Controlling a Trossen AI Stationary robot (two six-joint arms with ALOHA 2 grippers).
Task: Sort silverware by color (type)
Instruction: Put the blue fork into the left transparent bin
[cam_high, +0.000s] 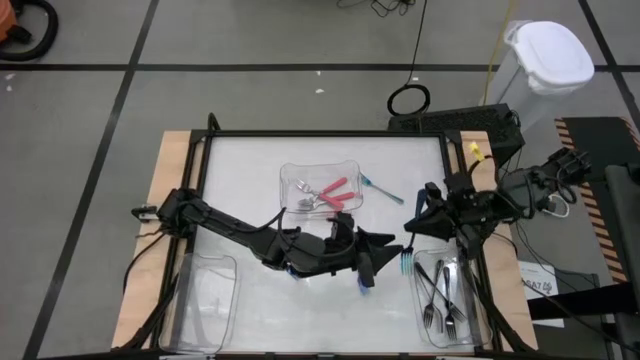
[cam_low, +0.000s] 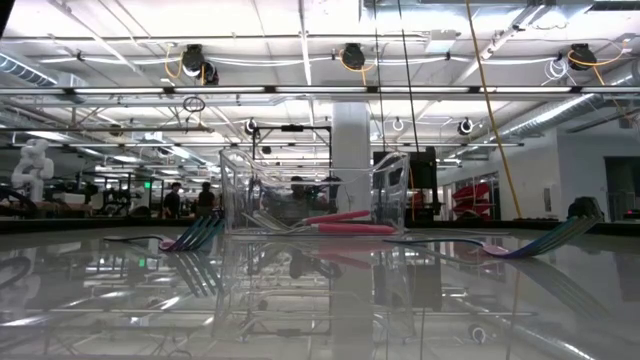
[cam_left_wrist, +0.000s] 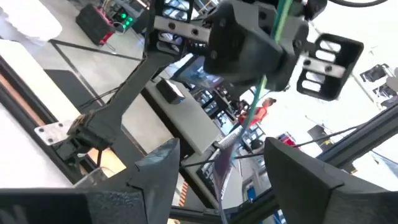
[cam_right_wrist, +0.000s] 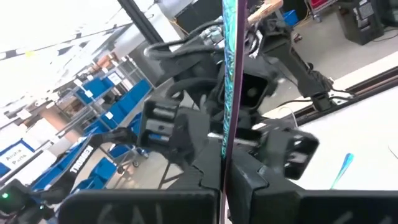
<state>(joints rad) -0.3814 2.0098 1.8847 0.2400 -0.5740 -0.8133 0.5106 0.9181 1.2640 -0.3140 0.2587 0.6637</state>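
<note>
1. Teal-handled fork hangs between the two grippers, over the table near the right tray.
2. Right gripper is clamped on its handle, long axis running through the fingers.
3. Left gripper is spread, facing the fork.
4. Tines visible.

Both grippers nose to nose mid-table, left gripper and right gripper blocking each other, clear tray behind, right tray just beside, open tabletop far-left.
</note>
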